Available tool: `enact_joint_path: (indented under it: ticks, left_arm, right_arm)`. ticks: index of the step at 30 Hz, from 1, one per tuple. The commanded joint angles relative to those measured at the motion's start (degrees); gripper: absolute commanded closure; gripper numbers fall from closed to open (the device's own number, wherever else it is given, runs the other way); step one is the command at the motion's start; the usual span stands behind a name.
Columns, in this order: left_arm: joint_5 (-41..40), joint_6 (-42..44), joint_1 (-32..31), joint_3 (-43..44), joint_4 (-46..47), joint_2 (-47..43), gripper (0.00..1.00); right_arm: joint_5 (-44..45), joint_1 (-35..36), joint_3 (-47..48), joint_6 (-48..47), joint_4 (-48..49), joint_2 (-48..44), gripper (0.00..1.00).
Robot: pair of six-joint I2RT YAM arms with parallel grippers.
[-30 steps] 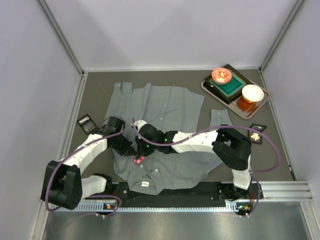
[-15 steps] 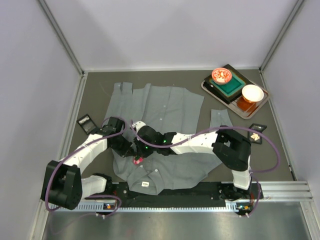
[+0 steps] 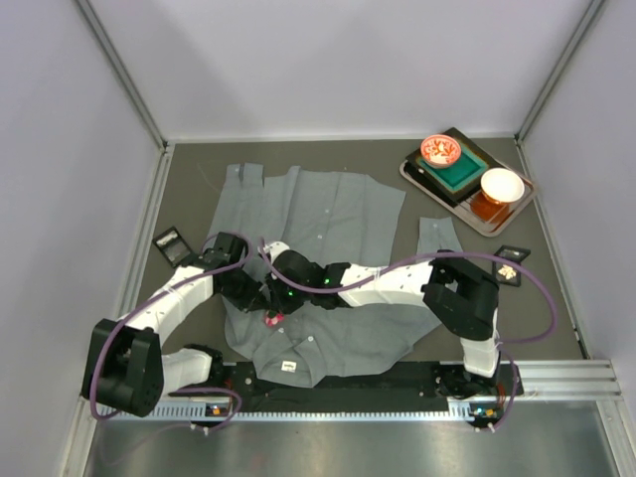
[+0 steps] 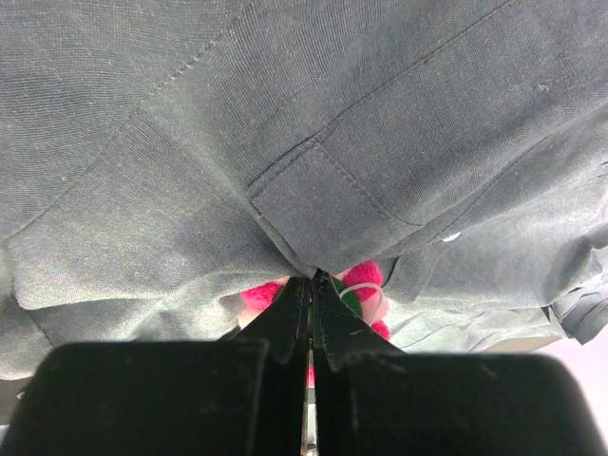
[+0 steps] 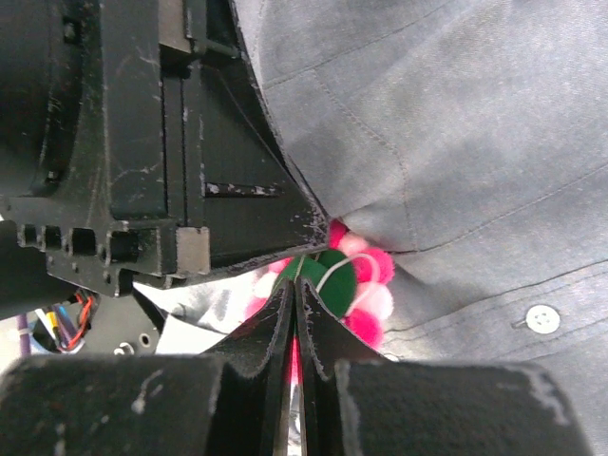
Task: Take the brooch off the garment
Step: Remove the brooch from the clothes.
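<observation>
The garment (image 3: 328, 214), a grey button-up shirt, lies flat on the dark table. The brooch (image 3: 273, 319) is a cluster of pink and white pom-poms around a green disc, low on the shirt's left side. Both grippers meet there. My left gripper (image 4: 312, 277) is shut on a fold of the garment (image 4: 285, 123) at a pocket corner, with the brooch (image 4: 359, 283) just behind its tips. My right gripper (image 5: 295, 283) is shut on the edge of the brooch's green disc (image 5: 334, 277), beside the left gripper's black body (image 5: 190, 190). Shirt cloth partly covers the brooch.
A tray (image 3: 412, 171) at the back right holds a red bowl, a green block and a white bowl on an orange cup. Small black cases lie at the left (image 3: 171, 241) and right (image 3: 512, 260). A pale button (image 5: 541, 318) sits close to the brooch.
The right arm's wrist has shifted slightly left toward the left gripper. Both grippers stay shut at the brooch.
</observation>
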Motion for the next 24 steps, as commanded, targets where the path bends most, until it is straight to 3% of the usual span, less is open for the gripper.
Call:
enact_joint_path:
  ticks: [1, 9, 12, 13, 17, 19, 24]
  left_arm:
    - [1.54, -2.27, -0.14, -0.28, 0.58, -0.66, 1.0]
    - [1.54, -3.15, -0.14, -0.81, 0.84, -2.07, 1.0]
    - [1.45, -2.97, -0.05, -0.99, 0.75, -1.98, 1.0]
    - [1.37, -2.89, -0.14, -0.99, 0.58, -1.98, 1.0]
    - [1.72, -2.71, -0.05, -0.64, 0.58, -2.5, 1.0]
    - [1.45, -2.18, -0.05, -0.29, 0.23, -2.59, 1.0]
    - [1.54, -2.09, -0.05, -0.63, 0.58, -2.68, 1.0]
  right_arm:
    - [-2.74, 1.23, 2.13, 3.01, 3.74, -0.05, 0.98]
    - [-6.08, 0.97, 1.52, 6.09, 6.8, 1.45, 0.98]
    - [-11.77, -0.7, -3.22, 8.36, 17.06, -0.31, 0.98]
    - [-17.63, -2.09, -5.84, 9.51, 20.23, -0.4, 0.98]
    - [-26.11, -6.84, -18.15, 19.43, 50.31, -1.1, 0.86]
    - [-27.69, -8.61, -21.5, 21.82, 52.77, -1.19, 0.83]
    - [-25.51, -9.4, -22.92, 15.76, 46.64, -5.66, 0.7]
